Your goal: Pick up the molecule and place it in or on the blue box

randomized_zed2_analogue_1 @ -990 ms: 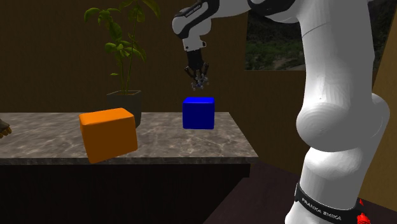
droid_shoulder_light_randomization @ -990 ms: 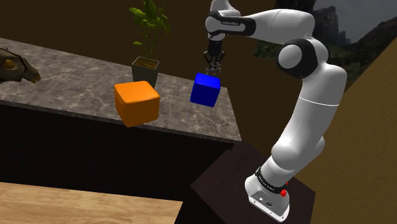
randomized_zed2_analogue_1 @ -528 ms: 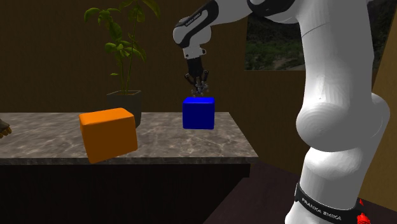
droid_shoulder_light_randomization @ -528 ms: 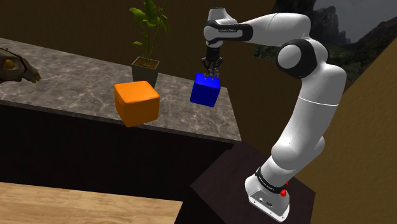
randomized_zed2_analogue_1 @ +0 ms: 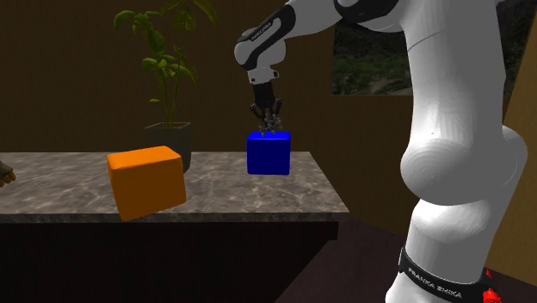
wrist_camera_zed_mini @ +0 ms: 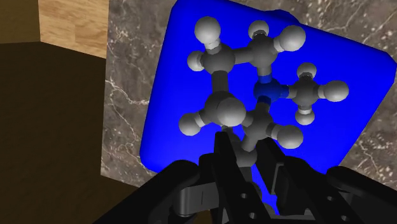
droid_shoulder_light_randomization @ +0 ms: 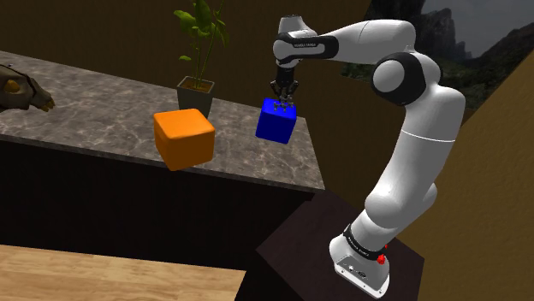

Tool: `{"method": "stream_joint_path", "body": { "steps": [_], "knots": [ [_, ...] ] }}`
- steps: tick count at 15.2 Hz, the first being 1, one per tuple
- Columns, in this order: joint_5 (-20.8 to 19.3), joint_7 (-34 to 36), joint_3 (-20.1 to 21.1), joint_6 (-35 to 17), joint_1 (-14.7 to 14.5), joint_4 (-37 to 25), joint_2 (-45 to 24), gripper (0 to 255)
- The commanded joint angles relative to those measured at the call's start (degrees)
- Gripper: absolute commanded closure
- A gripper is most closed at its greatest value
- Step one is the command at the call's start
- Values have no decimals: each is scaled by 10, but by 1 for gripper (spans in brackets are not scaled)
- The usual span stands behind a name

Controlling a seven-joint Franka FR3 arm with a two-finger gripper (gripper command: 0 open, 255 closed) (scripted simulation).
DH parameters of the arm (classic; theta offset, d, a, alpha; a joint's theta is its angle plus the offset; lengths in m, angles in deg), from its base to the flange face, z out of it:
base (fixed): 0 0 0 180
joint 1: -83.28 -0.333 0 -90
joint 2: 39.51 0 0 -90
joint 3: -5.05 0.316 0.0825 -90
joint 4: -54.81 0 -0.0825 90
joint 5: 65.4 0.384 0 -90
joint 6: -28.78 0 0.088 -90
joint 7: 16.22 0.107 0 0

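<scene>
The molecule point(wrist_camera_zed_mini: 254, 89) is a grey ball-and-stick model with one blue ball. My gripper point(wrist_camera_zed_mini: 249, 147) is shut on a lower part of it and holds it right over the top face of the blue box point(wrist_camera_zed_mini: 184, 83). In the shoulder view the gripper point(droid_shoulder_light_randomization: 285, 99) hangs straight down, its tips with the molecule point(droid_shoulder_light_randomization: 284, 104) just at the top of the blue box point(droid_shoulder_light_randomization: 275, 124). The second exterior view shows the gripper point(randomized_zed2_analogue_1: 268, 126) and molecule point(randomized_zed2_analogue_1: 269, 131) at the top of the blue box point(randomized_zed2_analogue_1: 268, 155). Whether the molecule touches the box, I cannot tell.
The blue box stands near the end of a marble counter point(droid_shoulder_light_randomization: 103, 120). An orange box point(droid_shoulder_light_randomization: 182, 138) sits at the counter's front edge, and a potted plant point(droid_shoulder_light_randomization: 199, 51) stands behind it. A brown animal figure point(droid_shoulder_light_randomization: 21, 90) lies at the shoulder view's far left.
The gripper has come down with the molecule from well above the blue box to its top face, shifting slightly toward the box's middle.
</scene>
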Motion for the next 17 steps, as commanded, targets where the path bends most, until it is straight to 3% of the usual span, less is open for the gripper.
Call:
{"method": "stream_joint_path", "body": {
  "steps": [1,2,7,11,17],
  "knots": [
    [0,0,0,0,0,0,0,255],
    [0,0,0,0,0,0,0,0],
    [0,0,0,0,0,0,0,0],
    [3,-4,4,72,-8,-70,1,0],
    [3,-4,4,72,-8,-70,1,0]
  ]
}}
